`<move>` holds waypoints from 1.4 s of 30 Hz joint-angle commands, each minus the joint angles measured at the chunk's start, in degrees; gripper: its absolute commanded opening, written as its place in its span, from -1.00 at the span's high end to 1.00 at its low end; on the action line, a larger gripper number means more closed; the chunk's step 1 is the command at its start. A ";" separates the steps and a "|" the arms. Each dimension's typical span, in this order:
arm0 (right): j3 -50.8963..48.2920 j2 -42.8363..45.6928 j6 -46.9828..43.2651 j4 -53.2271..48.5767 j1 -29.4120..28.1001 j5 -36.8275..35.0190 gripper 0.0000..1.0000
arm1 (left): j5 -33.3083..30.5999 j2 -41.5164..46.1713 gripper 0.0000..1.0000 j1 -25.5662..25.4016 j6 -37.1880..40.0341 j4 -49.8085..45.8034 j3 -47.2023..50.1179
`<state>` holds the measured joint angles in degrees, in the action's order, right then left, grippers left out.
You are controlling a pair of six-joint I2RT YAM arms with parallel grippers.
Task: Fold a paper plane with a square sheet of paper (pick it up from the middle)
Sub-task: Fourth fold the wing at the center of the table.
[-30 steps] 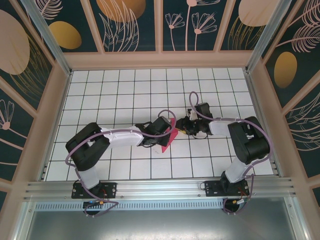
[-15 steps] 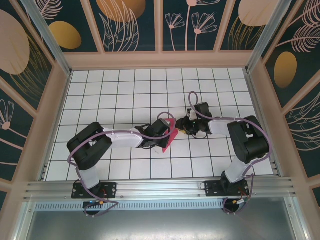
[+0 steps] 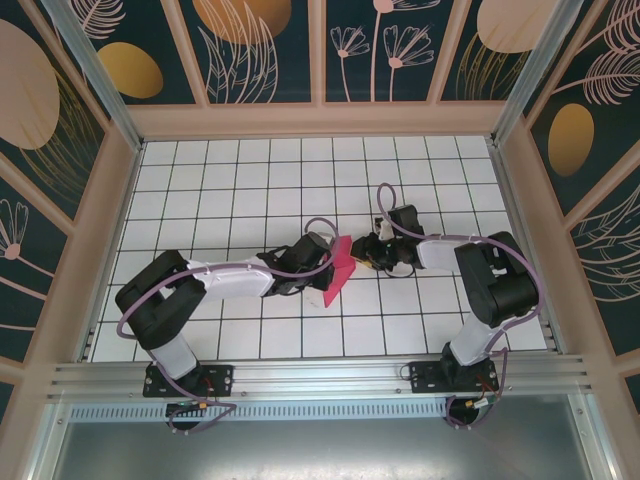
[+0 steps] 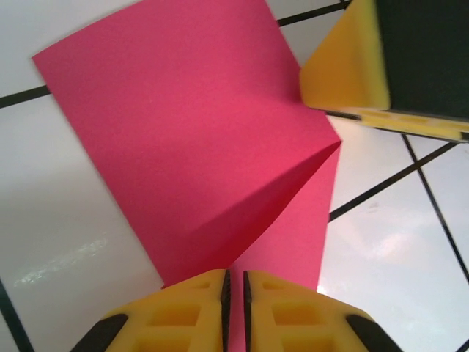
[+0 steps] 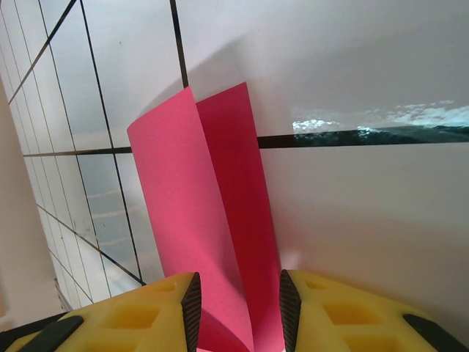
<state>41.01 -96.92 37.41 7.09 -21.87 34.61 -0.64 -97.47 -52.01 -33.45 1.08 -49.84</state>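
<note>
My left arm sits differently from a second ago. Its elbow has swung out toward the left edge of the desk (image 3: 240,190) and dropped lower, so the forearm now reaches in a longer, flatter line toward the middle. My left pincer (image 4: 234,277) is at the end of that line, and it has shifted a little to the left. Its two yellow fingers (image 4: 183,308) stand all but together, with only a thin slit between them. The lower point of the pink sheet (image 4: 190,125) runs straight into that slit, so I have it pinched there.

The sheet lies in the middle of the desk between my two pincers. It is partly folded, with one broad flap laid over at an angle and a sharp crease ending in a point on its right side. From above it now shows a wider face near its far end than the narrow slanted strip it showed a second ago.

On the right, one yellow finger (image 4: 344,70) of my right pincer (image 5: 238,282) sits against the sheet's far right edge. The right arm has not shifted. Its jaws stand partly apart, and the folded sheet rises upright in the gap, its two leaves reaching the inner face of each finger. I cannot tell whether the fingers press on them.
</note>
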 commanded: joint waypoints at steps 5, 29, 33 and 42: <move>0.53 -0.36 0.08 1.48 -1.16 2.06 0.25 | -1.45 -0.38 0.75 0.59 -1.35 0.41 1.13; 1.63 -1.04 -2.50 0.70 -3.36 5.52 0.31 | -0.85 -3.73 0.81 0.62 -0.65 0.41 0.45; 3.14 -1.64 -3.64 -1.49 -3.36 4.68 0.42 | -0.75 -3.66 0.82 0.66 -0.56 0.41 0.47; 5.09 -1.98 -2.81 -3.31 -4.59 2.42 0.76 | -1.46 0.91 0.50 0.51 0.49 -1.17 -0.42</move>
<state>44.05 -98.08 34.83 5.50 -25.58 38.37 -1.15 -100.27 -51.75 -33.45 0.99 -49.39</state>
